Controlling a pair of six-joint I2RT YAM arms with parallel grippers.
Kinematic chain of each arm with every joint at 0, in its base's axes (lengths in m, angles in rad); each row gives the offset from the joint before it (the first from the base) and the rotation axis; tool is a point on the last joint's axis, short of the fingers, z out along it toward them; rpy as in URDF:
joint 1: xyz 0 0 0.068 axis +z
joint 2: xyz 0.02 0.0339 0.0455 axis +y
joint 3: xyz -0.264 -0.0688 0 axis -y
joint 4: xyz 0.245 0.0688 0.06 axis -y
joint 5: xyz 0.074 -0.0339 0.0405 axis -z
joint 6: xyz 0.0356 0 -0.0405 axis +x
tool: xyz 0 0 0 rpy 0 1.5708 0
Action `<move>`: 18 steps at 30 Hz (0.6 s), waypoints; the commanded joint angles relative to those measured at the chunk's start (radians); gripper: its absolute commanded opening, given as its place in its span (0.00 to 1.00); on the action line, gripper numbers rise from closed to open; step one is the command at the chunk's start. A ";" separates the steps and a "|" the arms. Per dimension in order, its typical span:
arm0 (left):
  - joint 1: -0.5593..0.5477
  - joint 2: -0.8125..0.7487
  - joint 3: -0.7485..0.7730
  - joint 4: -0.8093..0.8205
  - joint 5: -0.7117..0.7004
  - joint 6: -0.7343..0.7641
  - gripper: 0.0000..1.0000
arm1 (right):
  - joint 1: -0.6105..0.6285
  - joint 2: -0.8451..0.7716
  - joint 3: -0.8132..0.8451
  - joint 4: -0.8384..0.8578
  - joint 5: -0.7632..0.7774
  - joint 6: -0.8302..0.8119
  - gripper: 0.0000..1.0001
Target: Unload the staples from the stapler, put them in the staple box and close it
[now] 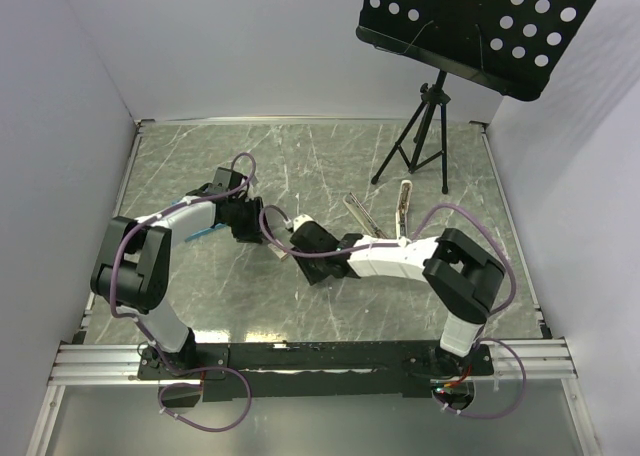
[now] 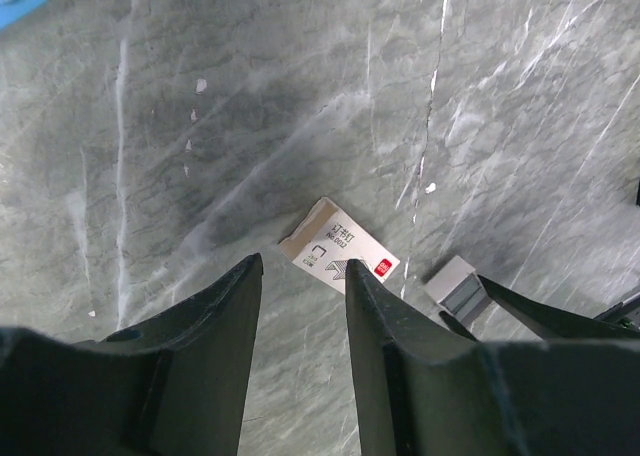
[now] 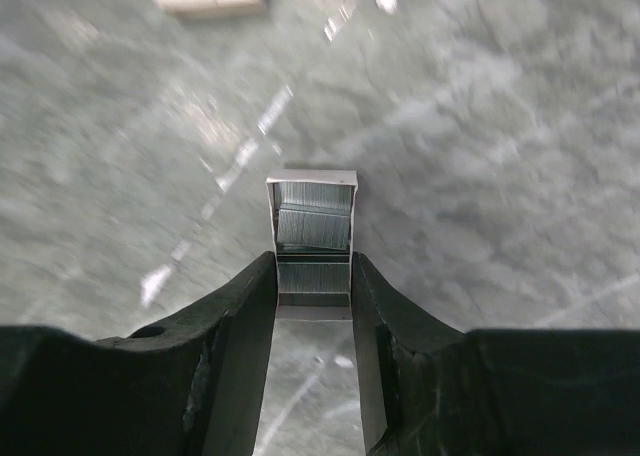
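Observation:
The stapler (image 1: 404, 198) lies open on the table behind my right arm, its white body and its silvery metal channel (image 1: 356, 213) spread in a V. In the right wrist view a small white tray (image 3: 312, 238) holds grey strips of staples (image 3: 314, 226). My right gripper (image 3: 313, 261) is shut on the tray's near end, a finger against each side. The same tray (image 2: 458, 286) shows at the right of the left wrist view. My left gripper (image 2: 303, 266) hangs open over bare table with nothing between its fingers.
A small tan box sleeve with dark print and a red mark (image 2: 340, 254) lies just past my left fingertips. A black music stand on a tripod (image 1: 418, 141) stands at the back right. A blue object (image 1: 205, 233) lies by the left arm.

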 commanded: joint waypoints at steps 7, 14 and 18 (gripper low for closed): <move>-0.002 0.024 0.034 -0.007 0.040 0.004 0.43 | 0.009 0.110 0.140 0.035 -0.016 -0.010 0.41; -0.002 0.030 0.037 -0.005 0.050 0.004 0.42 | 0.008 0.152 0.186 0.039 -0.025 -0.002 0.41; -0.002 0.034 0.037 -0.004 0.059 0.004 0.40 | 0.009 0.170 0.207 0.027 -0.014 0.002 0.41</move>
